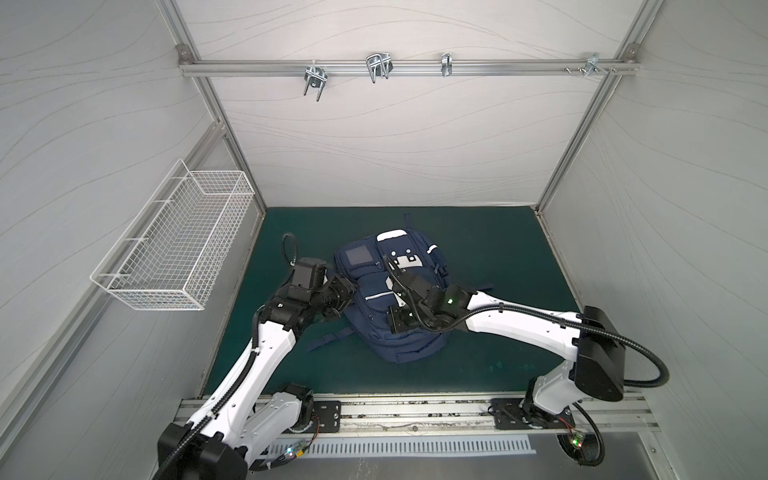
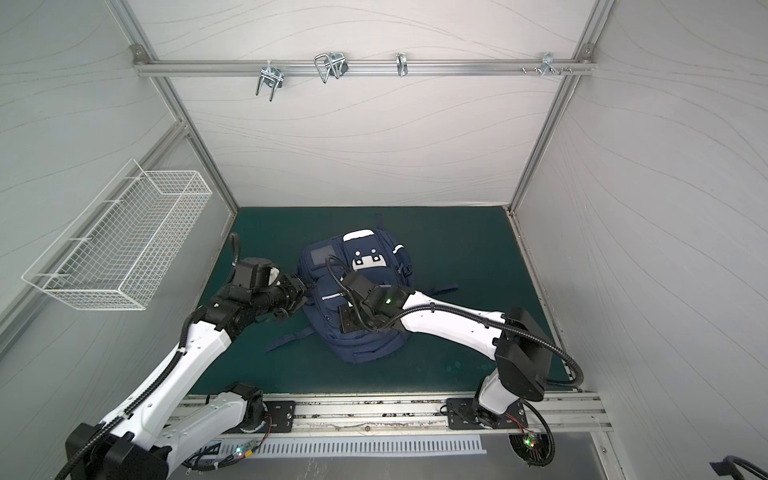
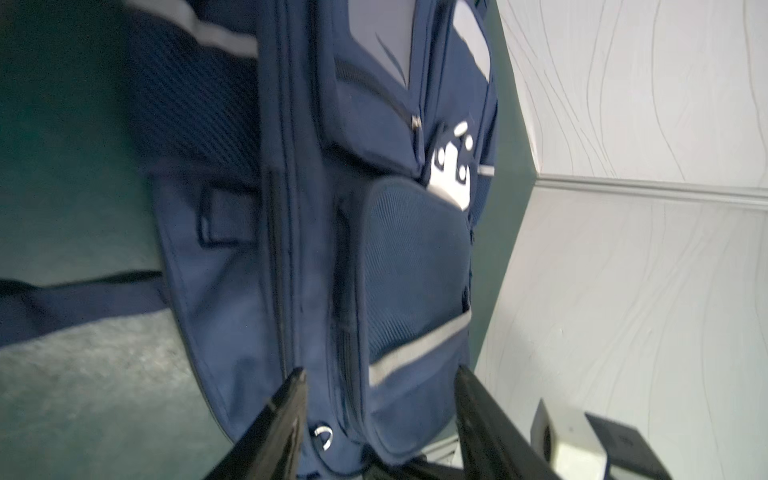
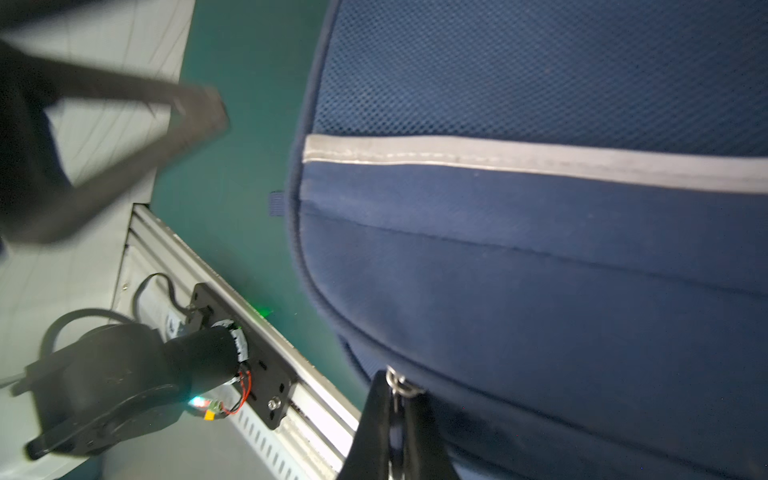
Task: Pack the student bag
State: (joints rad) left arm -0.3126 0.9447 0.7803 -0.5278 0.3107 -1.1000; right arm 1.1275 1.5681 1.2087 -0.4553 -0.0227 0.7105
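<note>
Student bag [image 1: 374, 332]: lies flat at the middle of the green counter [image 1: 498, 257], front pockets facing up; seen in both top views.
Bag strap [image 1: 328, 338]: trails over the counter from the bag's left side.
Left tool [image 3: 380, 372]: at the bag's left edge; jaws spread moderately wide, nothing clamped between them. A small metal ring [image 3: 324, 434] on the bag seam sits just inside one finger.
Right tool [image 4: 395, 399]: reaches over the bag's front; jaws pinched narrow on a zipper pull [image 4: 401, 385] at the seam below the grey reflective stripe [image 4: 540, 160].
Wire basket [image 1: 178, 266]: white, fixed to the left wall, well apart from the bag.
Hooks [image 1: 376, 66]: metal, on the rear wall rail.
</note>
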